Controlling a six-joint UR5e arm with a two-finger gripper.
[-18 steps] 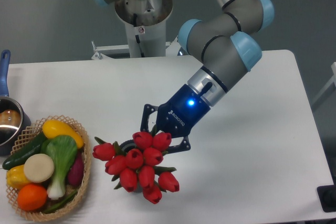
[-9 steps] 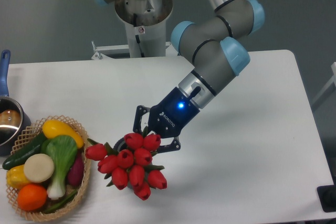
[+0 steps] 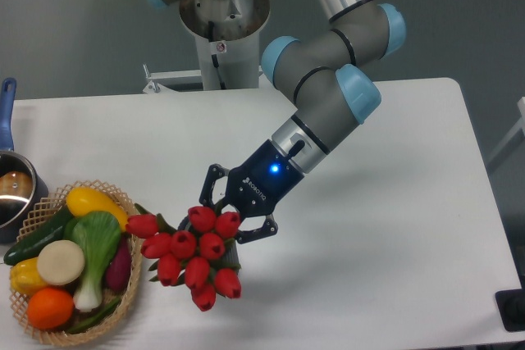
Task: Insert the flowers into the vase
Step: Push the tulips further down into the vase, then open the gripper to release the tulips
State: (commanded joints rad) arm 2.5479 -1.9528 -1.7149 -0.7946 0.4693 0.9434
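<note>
I am gripping the vase of flowers (image 3: 190,256) in my closed pincer (image 3: 232,217); vase partly hidden, so I am lowering cautiously, stems vertical.

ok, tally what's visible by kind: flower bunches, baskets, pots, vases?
flower bunch: 1, in the vase held in the claw
wicker basket: 1
pot: 1
vase: 1, partly hidden under the flowers
Total: 4
</note>
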